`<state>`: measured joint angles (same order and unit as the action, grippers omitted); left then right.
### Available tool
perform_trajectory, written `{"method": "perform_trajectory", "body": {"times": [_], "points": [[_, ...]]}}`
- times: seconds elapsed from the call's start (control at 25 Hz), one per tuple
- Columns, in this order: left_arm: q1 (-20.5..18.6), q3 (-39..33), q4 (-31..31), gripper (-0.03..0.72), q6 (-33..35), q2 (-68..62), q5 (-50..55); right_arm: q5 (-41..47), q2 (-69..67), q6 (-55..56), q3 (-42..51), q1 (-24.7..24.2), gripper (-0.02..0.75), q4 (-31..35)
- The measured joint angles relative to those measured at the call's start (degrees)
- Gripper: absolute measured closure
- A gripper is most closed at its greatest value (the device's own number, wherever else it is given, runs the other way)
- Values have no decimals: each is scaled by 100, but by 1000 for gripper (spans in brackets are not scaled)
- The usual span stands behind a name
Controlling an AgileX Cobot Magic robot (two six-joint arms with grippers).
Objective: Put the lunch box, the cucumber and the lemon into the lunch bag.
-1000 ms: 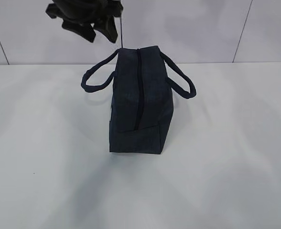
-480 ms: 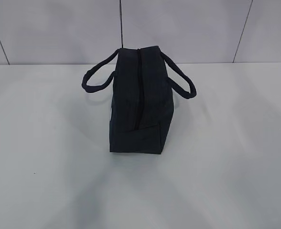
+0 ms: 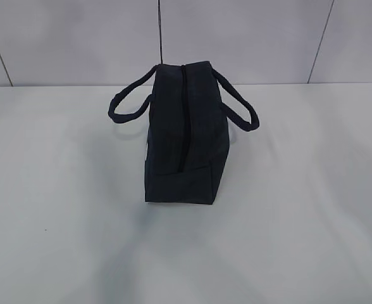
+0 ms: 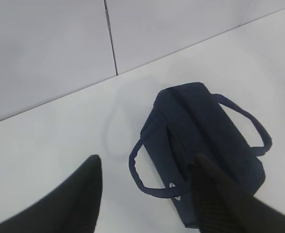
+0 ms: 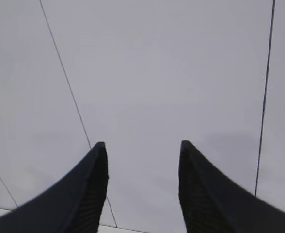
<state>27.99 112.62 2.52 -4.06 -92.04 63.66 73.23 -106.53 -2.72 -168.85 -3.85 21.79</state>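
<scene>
Exterior view: the dark gripper that hung above and behind the lunch bag [image 3: 185, 136] a second ago, off its far left corner, is gone from this view; half a second ago it was already out. Nothing else has shifted. The bag stands where it stood, zipper line running along its top toward the camera and looking shut, one loop handle splayed to each side.

No lunch box, cucumber or lemon shows anywhere around the bag. With the top looking closed and both arms pulled clear, the packing is probably finished and the arms are retreating. That is a judgement; the contents cannot be seen.

Left gripper [image 4: 145, 167]: jaws spread apart, nothing between them, looking down on the bag from above its logo side. Right gripper [image 5: 141, 150]: jaws also apart and empty, aimed at bare wall, the bag out of its sight.

The surface [image 3: 312, 209] is plain matte white, bare on every side of the bag, with soft shadows in front of it. Behind the bag rises a white panelled wall [image 3: 249, 38] with thin dark seams.
</scene>
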Motion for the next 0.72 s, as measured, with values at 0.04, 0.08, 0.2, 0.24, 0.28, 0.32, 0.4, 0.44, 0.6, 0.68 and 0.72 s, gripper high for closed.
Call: {"method": "perform_trajectory", "body": {"times": [0.04, 0.08, 0.2, 0.24, 0.28, 0.32, 0.4, 0.44, 0.6, 0.68, 0.72], "points": [[41, 0, 0, 265, 0, 78, 0, 0, 75, 9, 0, 0, 372, 71], [97, 0, 0, 265, 0, 176, 8, 0, 139, 9, 0, 0, 372, 123], [264, 0, 0, 265, 0, 487, 45, 0, 372, 9, 0, 0, 372, 202], [316, -14, 11, 265, 0, 617, 57, 2, 455, 9, 0, 0, 372, 202], [354, -72, 32, 265, 0, 766, 71, 2, 563, 9, 0, 0, 372, 202], [365, -133, 48, 265, 0, 902, 93, 2, 682, 12, 0, 0, 372, 202], [389, -336, 146, 265, 0, 1248, 160, 13, 949, 22, 0, 0, 372, 202], [389, -469, 188, 265, 0, 1434, 187, 13, 1128, 32, 77, 0, 372, 206], [389, -1043, 282, 265, 0, 2179, 242, 13, 1910, 32, 614, 0, 373, 229], [389, -1346, 257, 265, 0, 2546, 242, 13, 2291, 32, 1006, 0, 373, 242], [389, -1466, 243, 265, 0, 2708, 242, 13, 2501, 32, 1249, 0, 373, 242]]}}
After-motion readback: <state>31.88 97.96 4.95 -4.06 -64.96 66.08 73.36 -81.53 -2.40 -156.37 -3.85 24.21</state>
